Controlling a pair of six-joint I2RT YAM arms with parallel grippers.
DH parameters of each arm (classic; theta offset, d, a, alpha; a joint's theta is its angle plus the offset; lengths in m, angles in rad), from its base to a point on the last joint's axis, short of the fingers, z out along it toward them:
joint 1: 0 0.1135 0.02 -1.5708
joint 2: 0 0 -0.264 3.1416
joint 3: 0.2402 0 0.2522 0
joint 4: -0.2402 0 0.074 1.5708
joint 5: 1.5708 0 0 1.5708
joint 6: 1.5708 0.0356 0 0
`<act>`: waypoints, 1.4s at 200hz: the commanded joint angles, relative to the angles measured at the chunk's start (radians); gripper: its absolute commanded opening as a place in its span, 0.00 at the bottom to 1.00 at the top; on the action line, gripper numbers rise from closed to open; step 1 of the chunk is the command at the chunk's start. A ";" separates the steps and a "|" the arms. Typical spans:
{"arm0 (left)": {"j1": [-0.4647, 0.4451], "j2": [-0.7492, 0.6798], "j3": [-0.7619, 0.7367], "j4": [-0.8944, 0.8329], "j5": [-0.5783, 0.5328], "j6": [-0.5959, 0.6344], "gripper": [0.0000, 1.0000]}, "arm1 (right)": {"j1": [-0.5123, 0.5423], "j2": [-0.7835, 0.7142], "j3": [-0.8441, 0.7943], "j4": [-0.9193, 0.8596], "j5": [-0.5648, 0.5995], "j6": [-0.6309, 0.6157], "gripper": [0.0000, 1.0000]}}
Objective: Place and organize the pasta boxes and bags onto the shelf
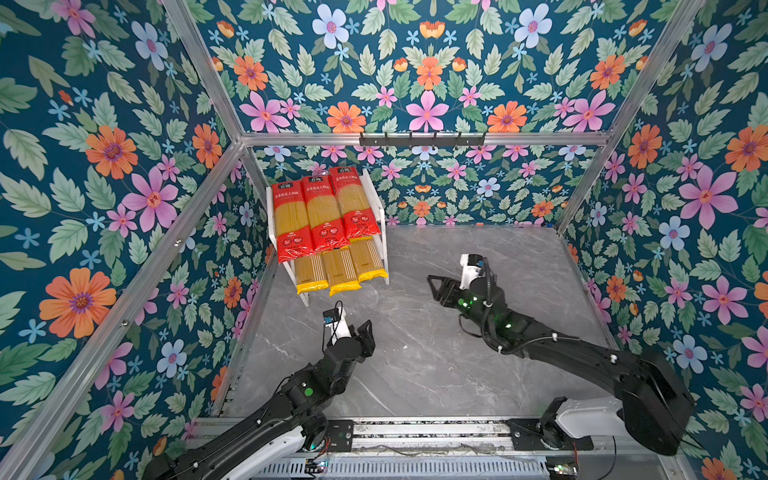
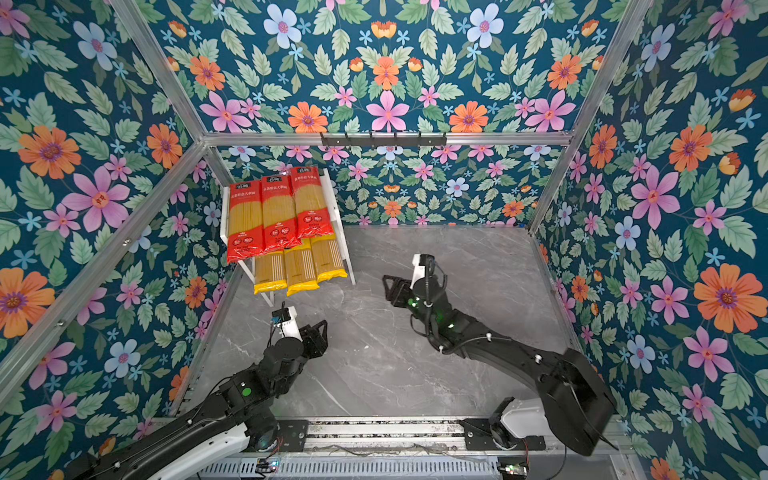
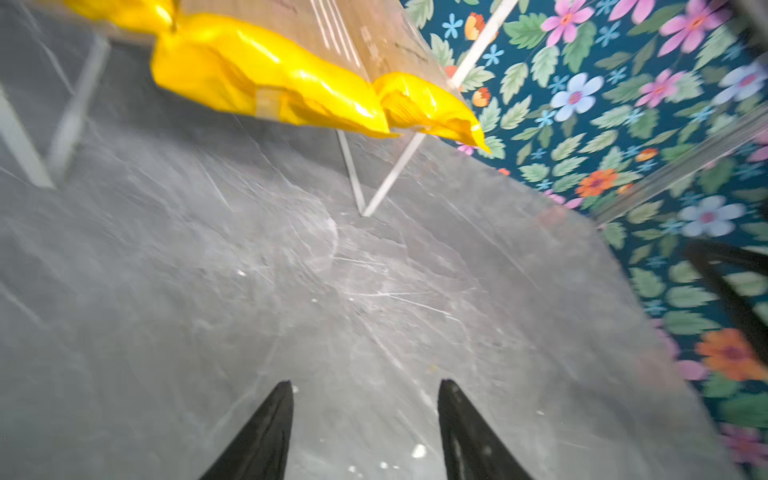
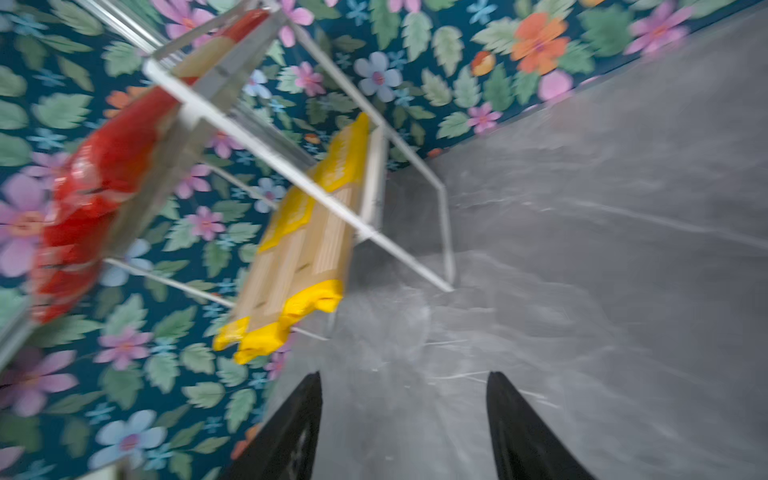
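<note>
The shelf (image 1: 380, 212) (image 2: 335, 210), a small white rack, stands in the back left corner. Three red-ended pasta bags (image 1: 322, 212) (image 2: 276, 212) lie side by side on its top tier. Below them, three yellow-ended bags (image 1: 340, 270) (image 2: 299, 270) rest on the lower tier, their ends sticking out over the front. My left gripper (image 1: 368, 330) (image 2: 320, 330) (image 3: 365, 384) hovers open and empty in front of the shelf. To the shelf's right, my right gripper (image 1: 432, 288) (image 2: 387, 286) (image 4: 403, 376) is open and empty, pointing at it. The wrist views show the yellow ends (image 3: 270, 79) (image 4: 299, 249).
The grey marbled tabletop (image 1: 436, 353) is boxed in by floral walls and aluminium posts (image 1: 582, 208). A black hook rail (image 1: 422, 139) hangs on the back wall. The arms' mounting rail (image 1: 415, 432) runs along the front edge.
</note>
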 commanded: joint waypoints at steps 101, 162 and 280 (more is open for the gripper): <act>0.262 -0.036 -0.260 0.696 -0.361 0.737 0.68 | -0.537 -0.238 -0.260 -0.104 0.258 -0.492 0.78; 0.549 0.220 -0.362 1.005 -0.119 0.669 0.69 | -0.657 -0.140 -0.435 0.308 0.231 -0.471 0.79; 0.745 0.820 -0.255 1.589 0.178 0.740 0.75 | -0.778 0.065 -0.574 0.697 -0.017 -0.476 0.78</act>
